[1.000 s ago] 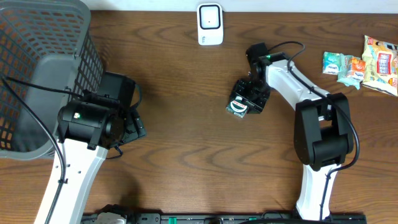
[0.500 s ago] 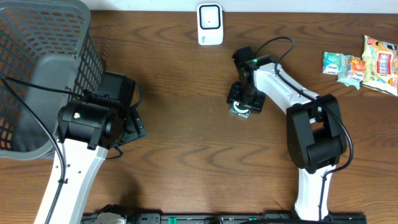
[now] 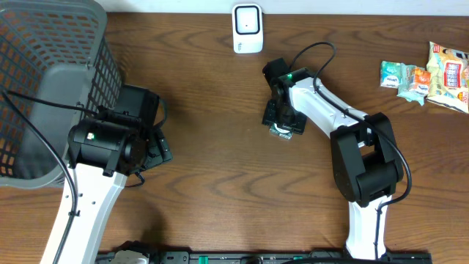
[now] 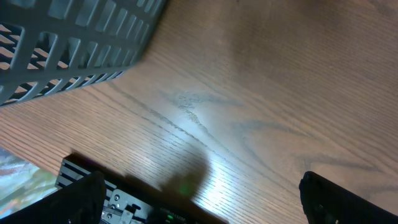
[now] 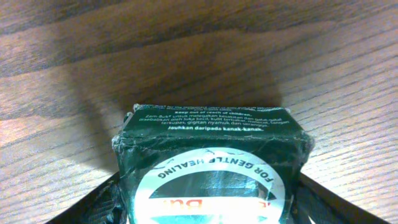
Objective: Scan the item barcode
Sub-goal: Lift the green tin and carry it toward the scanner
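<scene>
- Right hand (image 3: 283, 117), clamped on the green box (image 5: 211, 155), holds it just right of frame centre, below the scanner (image 3: 248, 28) at top.
- Barcode not yet presented, I judge.
- Left hand (image 4: 205, 194) open, idle.

White arms (image 3: 320, 105), bulky black joints (image 3: 368, 160)

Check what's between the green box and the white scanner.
Overhead: bare table beyond the right tool gripping the box, up to the scanner.

Overhead and close-up right wrist probably share packet (image 5: 211, 140).
</scene>
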